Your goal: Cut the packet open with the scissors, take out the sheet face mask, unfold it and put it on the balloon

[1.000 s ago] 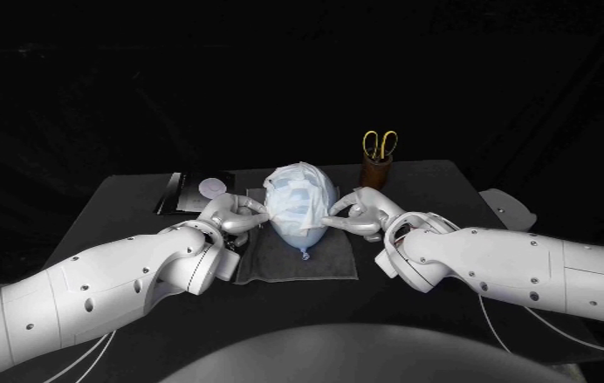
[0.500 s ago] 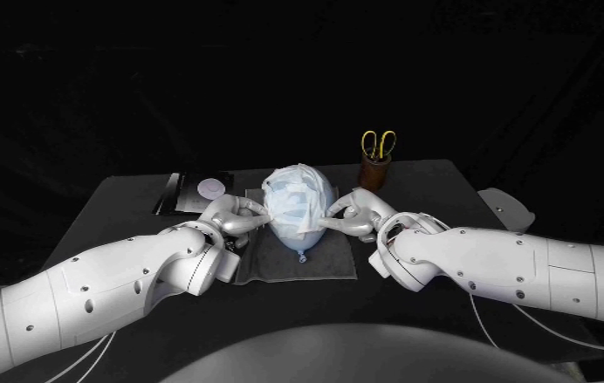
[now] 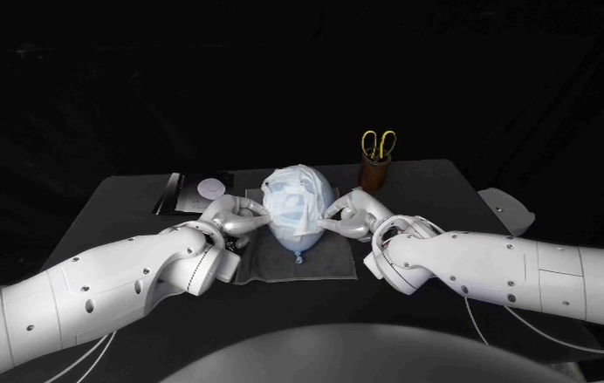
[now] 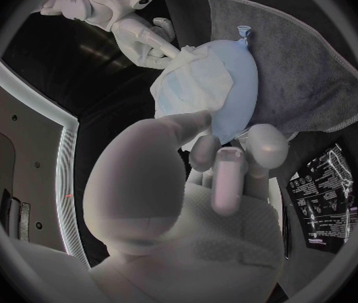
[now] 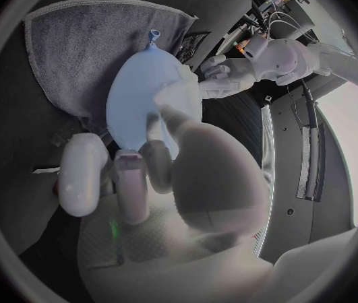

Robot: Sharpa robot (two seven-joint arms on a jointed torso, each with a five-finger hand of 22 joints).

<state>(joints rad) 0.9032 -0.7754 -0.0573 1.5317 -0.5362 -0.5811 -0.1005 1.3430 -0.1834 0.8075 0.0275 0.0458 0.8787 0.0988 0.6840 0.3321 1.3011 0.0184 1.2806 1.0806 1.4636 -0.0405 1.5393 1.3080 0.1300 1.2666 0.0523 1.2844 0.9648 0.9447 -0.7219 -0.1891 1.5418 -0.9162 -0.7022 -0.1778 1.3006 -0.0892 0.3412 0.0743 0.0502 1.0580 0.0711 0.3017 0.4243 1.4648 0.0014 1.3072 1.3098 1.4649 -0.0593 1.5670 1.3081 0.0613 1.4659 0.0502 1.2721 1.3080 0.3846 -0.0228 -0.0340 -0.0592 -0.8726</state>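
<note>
A pale blue balloon lies on a grey towel with its knot toward me. The white sheet mask is draped over its far part. My left hand pinches the mask's edge on the balloon's left side, and my right hand pinches it on the right side. The left wrist view shows the mask on the balloon, my left hand at its edge and the right hand opposite. In the right wrist view the mask covers the balloon between my right hand and left hand.
Yellow-handled scissors stand in a brown holder behind the right hand. The black packet lies at the back left, beside the towel. The table's edges lie close on both sides.
My right arm has drawn slightly inward toward the balloon. Both hands stay at the mask's edges and the balloon has hardly moved.
</note>
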